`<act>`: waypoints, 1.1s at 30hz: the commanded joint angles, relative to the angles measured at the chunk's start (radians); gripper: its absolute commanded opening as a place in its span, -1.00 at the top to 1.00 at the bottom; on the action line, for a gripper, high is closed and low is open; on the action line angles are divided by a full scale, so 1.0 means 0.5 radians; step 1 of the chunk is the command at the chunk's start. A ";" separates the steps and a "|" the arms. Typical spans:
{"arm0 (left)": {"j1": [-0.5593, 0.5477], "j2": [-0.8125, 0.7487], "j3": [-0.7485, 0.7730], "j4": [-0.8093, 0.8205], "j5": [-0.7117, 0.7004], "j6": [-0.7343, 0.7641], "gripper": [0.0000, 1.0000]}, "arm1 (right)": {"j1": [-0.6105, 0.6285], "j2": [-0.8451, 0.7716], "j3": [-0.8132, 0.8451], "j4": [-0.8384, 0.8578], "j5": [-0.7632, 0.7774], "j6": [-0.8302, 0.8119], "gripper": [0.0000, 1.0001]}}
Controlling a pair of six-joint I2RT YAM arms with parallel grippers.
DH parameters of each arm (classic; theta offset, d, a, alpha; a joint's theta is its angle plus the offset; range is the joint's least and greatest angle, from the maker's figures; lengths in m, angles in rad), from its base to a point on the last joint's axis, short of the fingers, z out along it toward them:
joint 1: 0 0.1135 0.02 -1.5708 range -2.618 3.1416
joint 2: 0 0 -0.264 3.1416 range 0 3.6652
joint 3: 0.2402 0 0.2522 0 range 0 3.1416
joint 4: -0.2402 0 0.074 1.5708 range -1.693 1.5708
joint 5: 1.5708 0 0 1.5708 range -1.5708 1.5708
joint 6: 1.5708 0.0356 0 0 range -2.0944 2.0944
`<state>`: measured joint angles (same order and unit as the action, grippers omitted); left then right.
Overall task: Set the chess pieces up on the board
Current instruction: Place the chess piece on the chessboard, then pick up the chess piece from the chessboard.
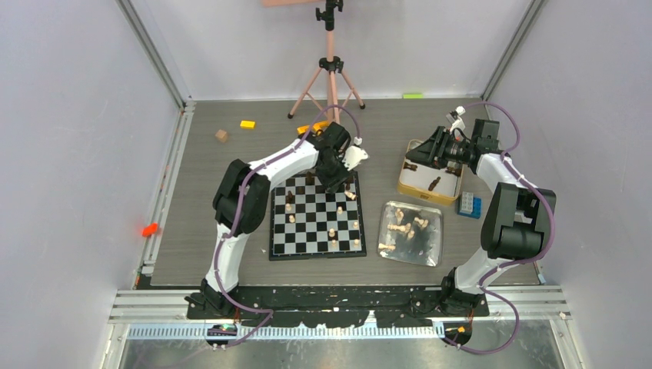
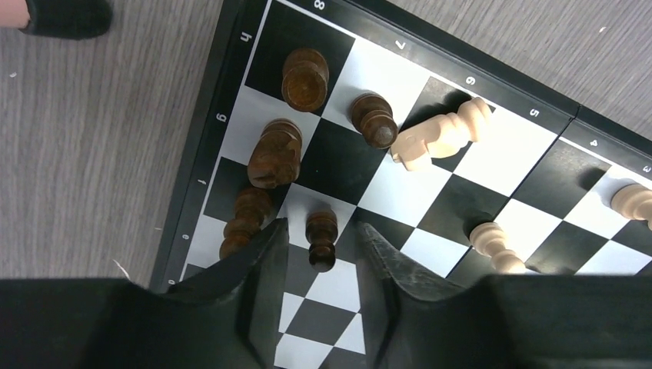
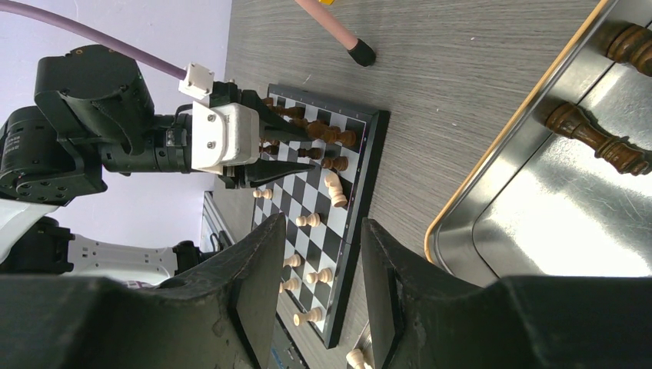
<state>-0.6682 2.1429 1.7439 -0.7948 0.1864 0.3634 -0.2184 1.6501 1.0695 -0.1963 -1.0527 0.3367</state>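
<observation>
**A:** Where is the left tool?

**B:** The left tool [image 2: 321, 224] is low over the far edge of the board [image 1: 307, 231]. Its jaws are parted either side of an upright dark pawn [image 2: 321, 242], with board showing on both sides.

**A:** And around it?

**B:** Other dark chessmen [image 2: 274, 152] stand just beside it along the edge. A light piece [image 2: 438, 134] lies tipped over next to them. More light pieces [image 1: 400, 227] lie in the silver tray [image 1: 434, 246], right of the board.

**A:** The right tool?

**B:** The right tool [image 3: 323, 227] is open and empty, near the edge of the gold-rimmed tin [image 1: 407, 184]. Dark pieces [image 3: 596, 138] lie in that tin.
</observation>
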 commanded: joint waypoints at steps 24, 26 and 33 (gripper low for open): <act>-0.130 -0.332 -0.189 -0.101 0.501 -0.200 0.04 | -0.011 0.024 0.057 -0.004 -0.024 -0.061 0.07; -0.146 -0.340 -0.220 -0.070 0.501 -0.212 0.03 | -0.011 0.033 0.058 -0.003 -0.024 -0.061 0.06; -0.203 -0.277 -0.230 -0.044 0.381 -0.183 0.02 | -0.011 0.050 0.063 -0.008 -0.033 -0.060 0.07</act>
<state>-0.7597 1.9823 1.6310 -0.8280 0.3927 0.2691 -0.2184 1.6711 1.0695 -0.2108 -1.0531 0.3229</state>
